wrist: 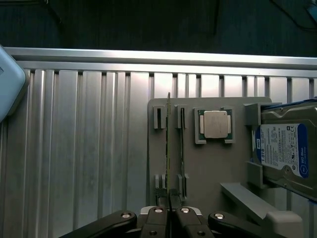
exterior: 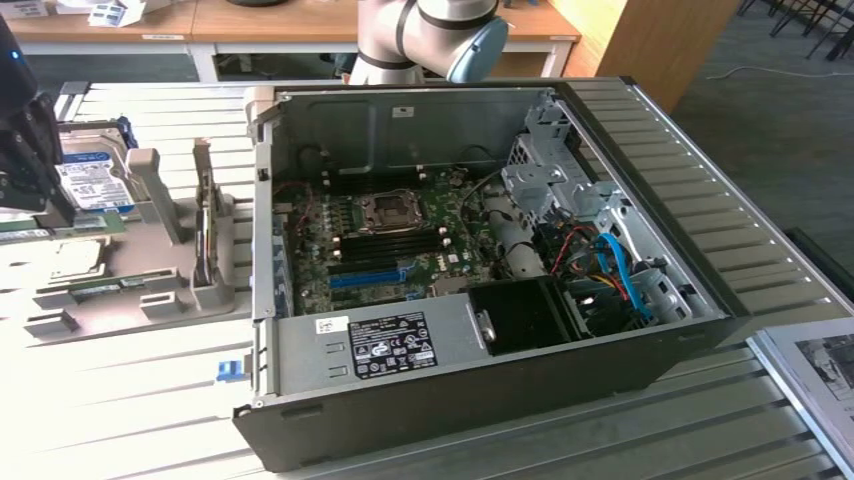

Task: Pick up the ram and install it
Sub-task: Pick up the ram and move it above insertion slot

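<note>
Wrist view, pincer (wrist: 170, 214) pinching the ram (wrist: 168, 148) edge-on, over the grey tray (wrist: 213, 168); processor chip (wrist: 215, 124) on it

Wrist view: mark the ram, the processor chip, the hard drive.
ram (wrist: 169, 148), wrist view, middle of its thin edge.
processor chip (wrist: 216, 124), wrist view, centre of silver lid.
hard drive (wrist: 283, 151), wrist view, blue-white label.

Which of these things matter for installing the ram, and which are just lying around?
For the job: thin green ram stick, edge-on between the gripper's shut fingers; open black computer case with its green motherboard.
Lying about: square silver processor chip; boxy silver hard drive with blue-white label; second thin stick in the grey holder.
</note>
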{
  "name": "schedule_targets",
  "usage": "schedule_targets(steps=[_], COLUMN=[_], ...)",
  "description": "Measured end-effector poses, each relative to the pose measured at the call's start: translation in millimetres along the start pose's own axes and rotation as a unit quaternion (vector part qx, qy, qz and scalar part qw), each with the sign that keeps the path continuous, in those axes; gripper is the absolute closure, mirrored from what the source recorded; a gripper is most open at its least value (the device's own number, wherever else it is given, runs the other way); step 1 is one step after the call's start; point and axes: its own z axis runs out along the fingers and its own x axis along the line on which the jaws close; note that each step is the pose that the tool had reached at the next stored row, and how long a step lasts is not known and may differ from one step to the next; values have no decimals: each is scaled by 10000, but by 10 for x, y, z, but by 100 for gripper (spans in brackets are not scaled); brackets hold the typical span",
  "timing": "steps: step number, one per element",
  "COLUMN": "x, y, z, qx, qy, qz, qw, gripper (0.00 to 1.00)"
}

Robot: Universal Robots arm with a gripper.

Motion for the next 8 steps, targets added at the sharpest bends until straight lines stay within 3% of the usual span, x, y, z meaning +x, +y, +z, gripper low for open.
schedule_targets(steps=[8], x=[-2], y=[4], z=[-96], qx=[0], qy=[0], qz=[7], qw=[10000], gripper=[88])
